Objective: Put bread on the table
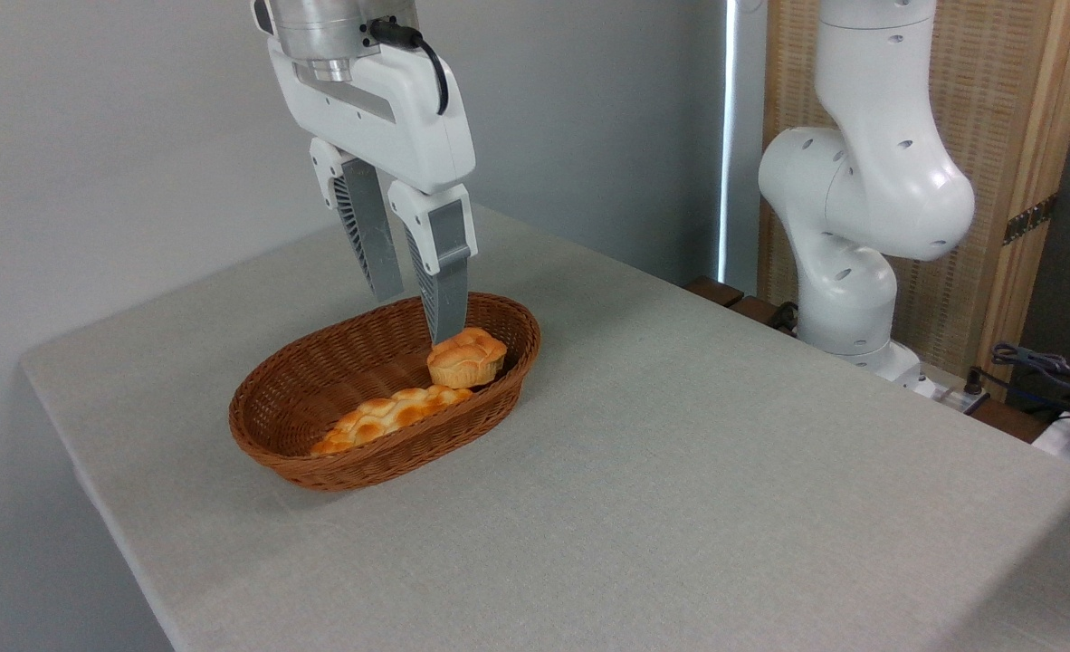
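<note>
we see the bread (466,357), a small round bun with a golden-orange knotted top and paler ridged base, sitting upright well below the tip of the claw's (417,315) right finger. the table (680,471), in plain grey-beige cloth, spreads wide below the claw.

On the table (680,471), toward its left half: a wicker basket (300,444). In the basket, at its right end: the bread (466,357). In front and to the left of that, along the near wall of the basket: a braided loaf (390,417). High above the bread, pointing down toward the basket: the gripper (417,317), its nearer fingertip well above the bun. Behind the table's right edge: the arm's base (847,299).
</note>
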`<move>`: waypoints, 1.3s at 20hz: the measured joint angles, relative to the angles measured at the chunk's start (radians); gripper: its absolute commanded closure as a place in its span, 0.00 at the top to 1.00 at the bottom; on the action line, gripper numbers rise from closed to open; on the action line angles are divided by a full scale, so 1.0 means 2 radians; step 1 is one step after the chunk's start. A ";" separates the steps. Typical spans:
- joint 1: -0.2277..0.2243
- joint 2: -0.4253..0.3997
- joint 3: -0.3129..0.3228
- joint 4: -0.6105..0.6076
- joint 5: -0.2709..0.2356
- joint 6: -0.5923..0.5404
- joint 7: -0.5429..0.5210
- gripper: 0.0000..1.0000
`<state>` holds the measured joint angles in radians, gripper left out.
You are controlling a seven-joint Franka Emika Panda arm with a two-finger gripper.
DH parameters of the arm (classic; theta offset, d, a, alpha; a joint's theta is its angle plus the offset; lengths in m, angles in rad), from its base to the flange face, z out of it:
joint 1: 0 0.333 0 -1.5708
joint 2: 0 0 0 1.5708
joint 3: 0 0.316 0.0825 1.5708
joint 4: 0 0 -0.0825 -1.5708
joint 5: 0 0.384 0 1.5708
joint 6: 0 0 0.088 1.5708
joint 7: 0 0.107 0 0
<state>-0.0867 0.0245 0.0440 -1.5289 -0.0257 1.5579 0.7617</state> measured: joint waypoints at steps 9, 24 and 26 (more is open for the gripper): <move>0.000 0.000 0.000 -0.002 0.000 0.000 0.000 1.00; -0.011 -0.094 -0.097 -0.223 -0.032 0.114 -0.005 1.00; -0.012 -0.102 -0.118 -0.263 -0.032 0.149 -0.008 1.00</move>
<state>-0.1105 -0.1789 -0.1922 -2.0547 -0.0893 1.8549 0.7450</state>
